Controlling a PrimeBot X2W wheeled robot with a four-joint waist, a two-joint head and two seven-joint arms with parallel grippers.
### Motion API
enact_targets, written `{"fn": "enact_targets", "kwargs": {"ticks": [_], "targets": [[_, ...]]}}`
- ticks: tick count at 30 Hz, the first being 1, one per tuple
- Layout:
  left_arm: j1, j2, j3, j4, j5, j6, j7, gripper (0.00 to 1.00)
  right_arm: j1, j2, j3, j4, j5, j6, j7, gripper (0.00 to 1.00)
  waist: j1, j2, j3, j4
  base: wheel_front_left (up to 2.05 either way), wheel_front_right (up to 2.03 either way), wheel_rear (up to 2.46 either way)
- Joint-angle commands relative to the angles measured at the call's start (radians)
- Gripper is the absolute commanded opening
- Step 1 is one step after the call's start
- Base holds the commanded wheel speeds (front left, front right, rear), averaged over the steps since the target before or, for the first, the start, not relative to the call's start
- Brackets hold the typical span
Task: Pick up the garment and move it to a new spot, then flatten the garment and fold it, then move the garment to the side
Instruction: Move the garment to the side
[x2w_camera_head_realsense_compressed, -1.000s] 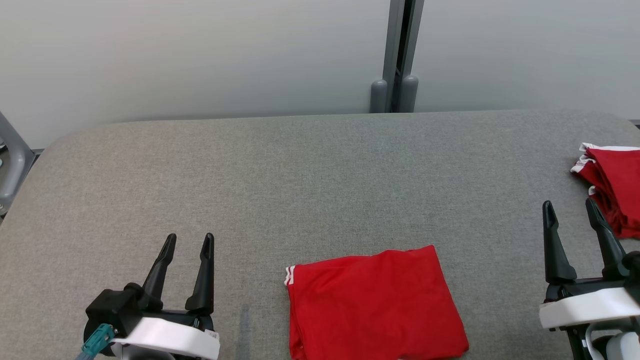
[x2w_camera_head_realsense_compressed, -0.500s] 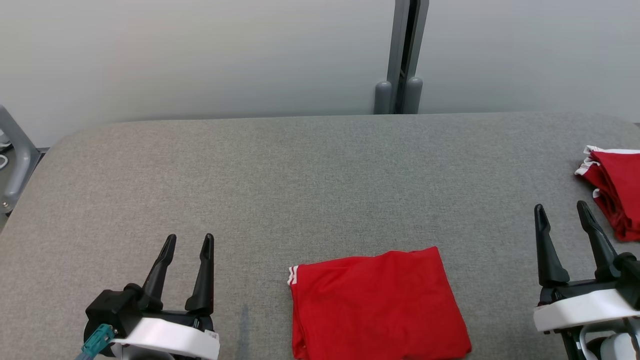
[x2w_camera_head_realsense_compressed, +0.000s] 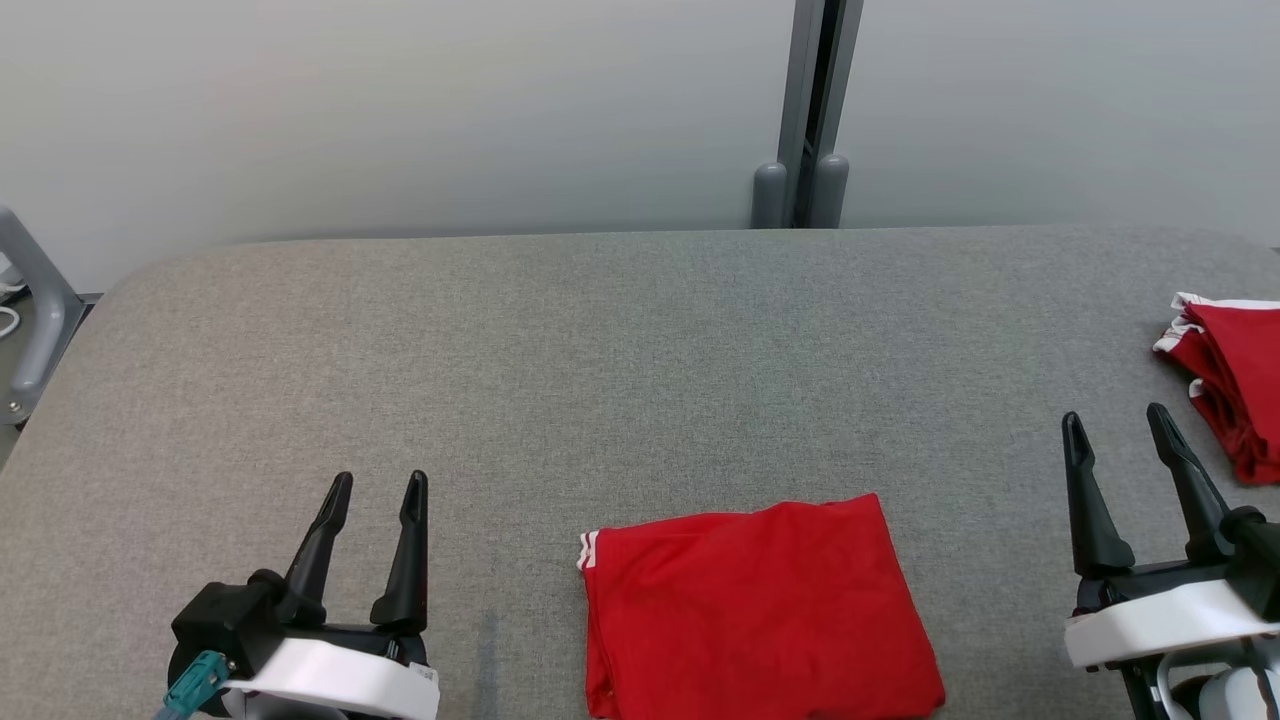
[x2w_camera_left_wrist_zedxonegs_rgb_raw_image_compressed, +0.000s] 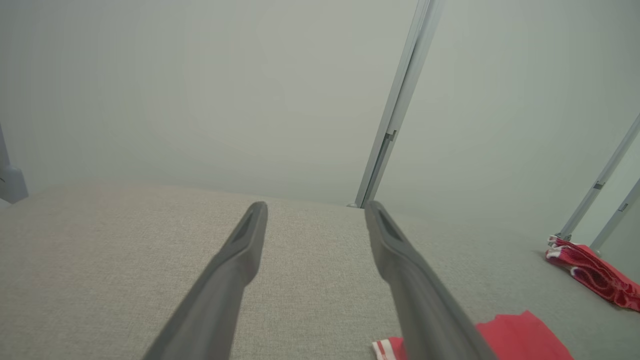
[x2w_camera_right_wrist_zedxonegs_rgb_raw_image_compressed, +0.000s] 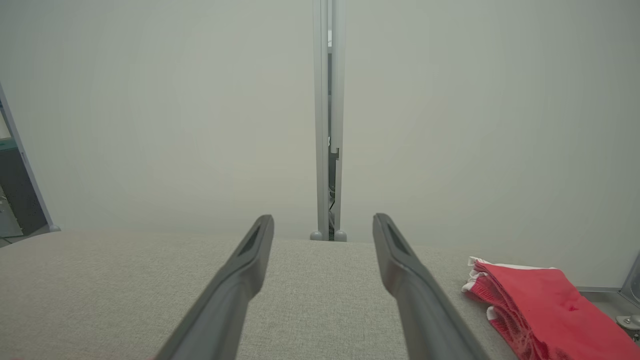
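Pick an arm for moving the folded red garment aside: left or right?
Right, probably. The right gripper, jaws open, sits between the folded garment and the red pile beside it; the left gripper, also open, is on the garment's other side, away from that pile.

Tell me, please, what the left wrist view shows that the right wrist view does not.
Left wrist view: the open left gripper and a corner of the folded red shirt. Right wrist view: the open right gripper and a dark object at the left edge. Both: the grey table, the wall post and the red pile.
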Motion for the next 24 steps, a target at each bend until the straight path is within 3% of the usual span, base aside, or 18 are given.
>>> {"fn": "enact_targets", "kwargs": {"ticks": [1,17,24], "targets": [[0.000,0.005,0.003,0.001,-0.003,0.000,-0.003,1.00,-0.001,-0.007,0.001,0.001,-0.007,0.000,0.000,1.00,0.0000,0.0000,0.000,0.000,0.00,0.00,0.00],[-0.002,0.005,0.001,0.007,0.001,-0.001,-0.003,1.00,0.000,-0.004,0.002,0.011,-0.017,0.000,0.000,1.00,0.0000,0.0000,0.003,0.002,0.00,0.00,0.00],[-0.021,0.005,-0.009,0.007,0.000,-0.002,-0.003,1.00,-0.004,-0.020,0.049,0.060,0.037,0.000,0.000,1.00,0.0000,0.0000,0.032,0.014,0.00,0.00,0.00]]}}
